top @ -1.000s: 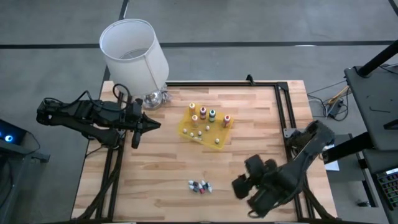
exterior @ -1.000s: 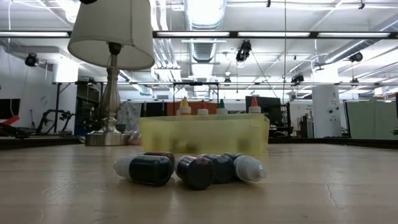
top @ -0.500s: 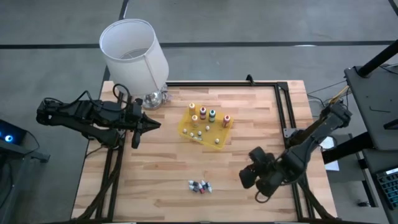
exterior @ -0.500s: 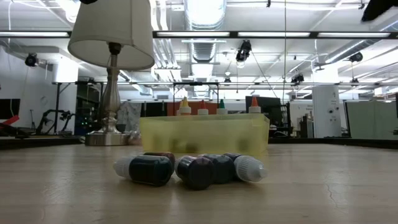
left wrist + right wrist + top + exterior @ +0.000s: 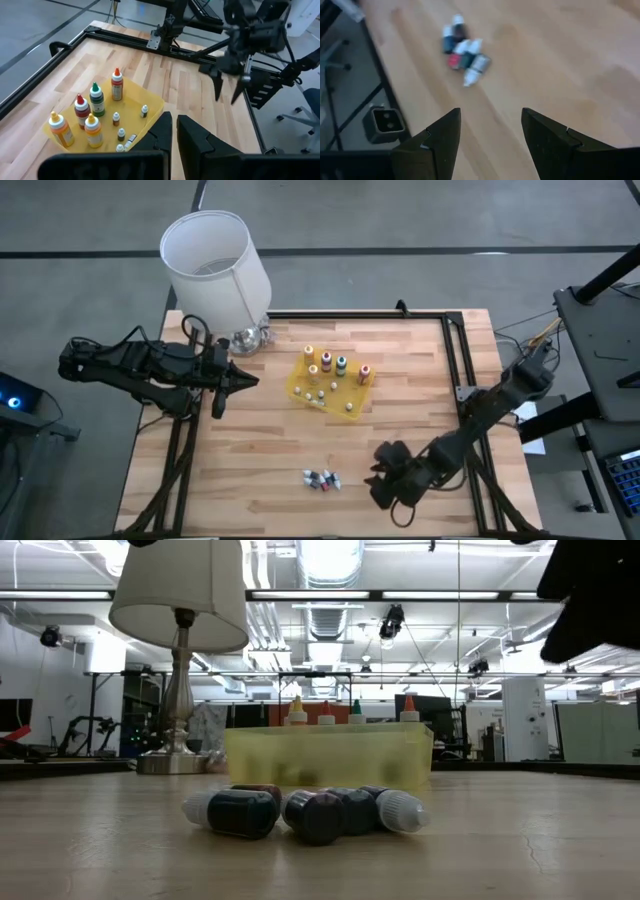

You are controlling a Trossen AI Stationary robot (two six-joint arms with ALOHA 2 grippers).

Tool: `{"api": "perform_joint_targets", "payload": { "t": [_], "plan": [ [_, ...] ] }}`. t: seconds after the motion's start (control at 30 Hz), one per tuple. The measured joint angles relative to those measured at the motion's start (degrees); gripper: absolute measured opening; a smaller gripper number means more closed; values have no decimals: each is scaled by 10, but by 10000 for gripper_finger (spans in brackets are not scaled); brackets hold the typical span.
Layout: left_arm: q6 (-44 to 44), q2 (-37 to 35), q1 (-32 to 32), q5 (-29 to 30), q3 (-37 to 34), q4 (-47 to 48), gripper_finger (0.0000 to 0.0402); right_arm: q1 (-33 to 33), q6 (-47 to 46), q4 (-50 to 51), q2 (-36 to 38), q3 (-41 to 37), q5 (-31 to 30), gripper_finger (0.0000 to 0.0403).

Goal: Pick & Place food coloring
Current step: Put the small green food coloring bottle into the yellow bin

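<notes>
Overhead first: wooden desk (image 5: pixel 270 450) with a yellow tray (image 5: pixel 331 384) near its middle, which I'll use as the landmark. Standing in the tray are the larger food coloring bottles (image 5: pixel 337 367), with a few tiny vials beside them on the tray floor. On the near side of the tray, well apart from it, a small cluster of vials (image 5: pixel 321 479) lies on the bare wood. The right tool (image 5: pixel 385 485) hangs just beside that cluster, on the side away from the left arm, fingers spread and grasping nothing. The left tool (image 5: pixel 247 380) waits off the tray's other side, near the lamp (image 5: pixel 215 265), clenched shut and empty. From desk level, the loose vials (image 5: pixel 305 812) lie on their sides touching one another, directly in front of the tray (image 5: pixel 330 759), and the pointed bottle tips (image 5: pixel 350 712) poke up above the tray's rim; the lamp (image 5: pixel 180 600) stands to the tray's side. From the left wrist, the tray (image 5: pixel 150 107) shows the bottles (image 5: pixel 90 112) upright in a group, small vials scattered next to them, and the right tool (image 5: pixel 227 87) hanging open farther off. From the right wrist, its two fingers (image 5: pixel 445 140) stand well apart, the loose vials (image 5: pixel 464 47) lying on the wood beyond them, untouched.
</notes>
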State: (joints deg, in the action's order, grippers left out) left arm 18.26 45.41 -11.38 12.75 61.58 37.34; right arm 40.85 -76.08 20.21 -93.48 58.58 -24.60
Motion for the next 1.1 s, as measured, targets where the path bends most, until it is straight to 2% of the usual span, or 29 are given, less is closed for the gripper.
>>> {"api": "perform_joint_targets", "payload": {
  "t": [0.1,0.23,0.47,0.73,1.1],
  "plan": [
    [1,0,0,0,0,0,2,0,90,-71,-42,0,-7,201],
    [1,0,0,0,0,0,2,0,190,-87,-99,34,-6,201],
    [2,0,0,0,0,0,2,-12,210,-86,-158,86,75,201],
    [2,1,0,2,0,0,2,-31,242,-75,-145,83,99,201],
    [2,1,0,2,0,0,2,-94,313,-54,-139,87,239,202]
  ]
}}
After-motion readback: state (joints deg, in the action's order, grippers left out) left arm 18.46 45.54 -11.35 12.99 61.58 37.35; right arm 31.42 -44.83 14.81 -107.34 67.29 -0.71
